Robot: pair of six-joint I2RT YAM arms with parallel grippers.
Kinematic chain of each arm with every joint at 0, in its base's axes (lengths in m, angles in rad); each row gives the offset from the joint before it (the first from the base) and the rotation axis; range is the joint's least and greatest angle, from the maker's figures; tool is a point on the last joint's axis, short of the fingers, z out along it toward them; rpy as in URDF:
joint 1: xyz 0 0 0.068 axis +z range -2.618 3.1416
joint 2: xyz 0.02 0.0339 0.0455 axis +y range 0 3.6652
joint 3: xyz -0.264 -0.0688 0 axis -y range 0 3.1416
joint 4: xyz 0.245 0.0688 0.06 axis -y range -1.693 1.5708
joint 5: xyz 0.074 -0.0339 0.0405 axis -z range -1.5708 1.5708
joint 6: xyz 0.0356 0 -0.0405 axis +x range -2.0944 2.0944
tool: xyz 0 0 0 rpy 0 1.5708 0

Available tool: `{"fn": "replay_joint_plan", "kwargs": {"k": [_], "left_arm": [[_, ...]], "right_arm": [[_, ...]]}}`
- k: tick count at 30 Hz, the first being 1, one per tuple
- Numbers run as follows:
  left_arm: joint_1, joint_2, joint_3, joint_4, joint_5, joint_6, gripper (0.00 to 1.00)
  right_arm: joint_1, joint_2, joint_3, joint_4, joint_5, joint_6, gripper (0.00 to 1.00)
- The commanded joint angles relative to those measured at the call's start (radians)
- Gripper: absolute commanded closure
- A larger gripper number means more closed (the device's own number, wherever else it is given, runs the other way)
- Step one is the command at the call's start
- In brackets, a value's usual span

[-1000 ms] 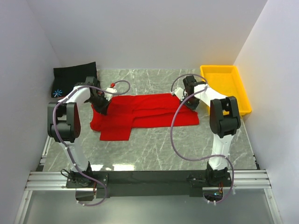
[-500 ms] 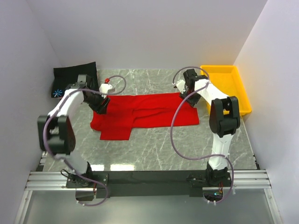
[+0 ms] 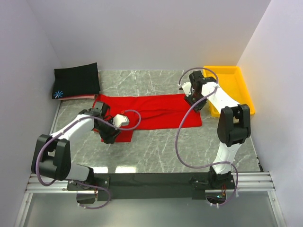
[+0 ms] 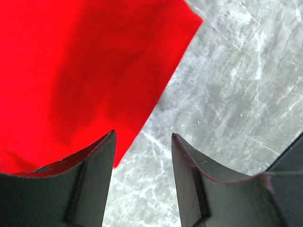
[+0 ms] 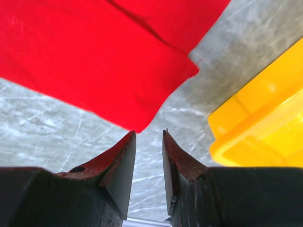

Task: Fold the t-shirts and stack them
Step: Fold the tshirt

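Observation:
The red t-shirt [image 3: 151, 111] lies spread flat across the middle of the table. My left gripper [image 3: 111, 137] hovers over its near-left part. In the left wrist view this gripper [image 4: 143, 137] is open, with bare marble between the fingers and the red t-shirt [image 4: 71, 71] just left of them. My right gripper [image 3: 199, 105] sits at the shirt's right edge. It [image 5: 149, 135] is open by a narrow gap and holds nothing, and a corner of the red t-shirt [image 5: 94, 52] lies just ahead of it. The black t-shirt [image 3: 75, 79] lies folded at the back left.
A yellow tray [image 3: 221, 69] stands at the back right, close beside the right gripper, and the same yellow tray [image 5: 265, 123] fills the right of the right wrist view. White walls close in the table on three sides. A metal rail runs along the near edge.
Both grippers have opened and let go of the red shirt. The left arm swung from the shirt's far-left edge to its near-left part. The right gripper rose slightly.

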Motion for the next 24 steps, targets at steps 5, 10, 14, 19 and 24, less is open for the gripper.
{"fn": "replay_joint_plan", "kwargs": {"k": [5,10,14,19,24], "left_arm": [[-0.089,-0.017,-0.113,0.177,-0.098,-0.05,0.4],[-0.111,0.069,-0.11,0.239,-0.16,-0.072,0.4],[-0.124,0.13,-0.072,0.222,-0.143,-0.06,0.55],[-0.129,0.167,-0.023,0.161,-0.111,-0.093,0.87],[-0.129,0.086,0.037,0.026,-0.052,-0.08,0.99]], "right_arm": [[-0.001,-0.102,-0.043,-0.01,0.003,0.042,0.64],[-0.001,-0.096,-0.028,-0.006,-0.006,0.01,0.64],[-0.004,-0.073,0.001,-0.003,-0.026,-0.014,0.64],[-0.008,-0.064,-0.005,0.002,-0.063,-0.057,0.65],[-0.011,-0.061,-0.008,0.016,-0.086,-0.076,0.66]]}}
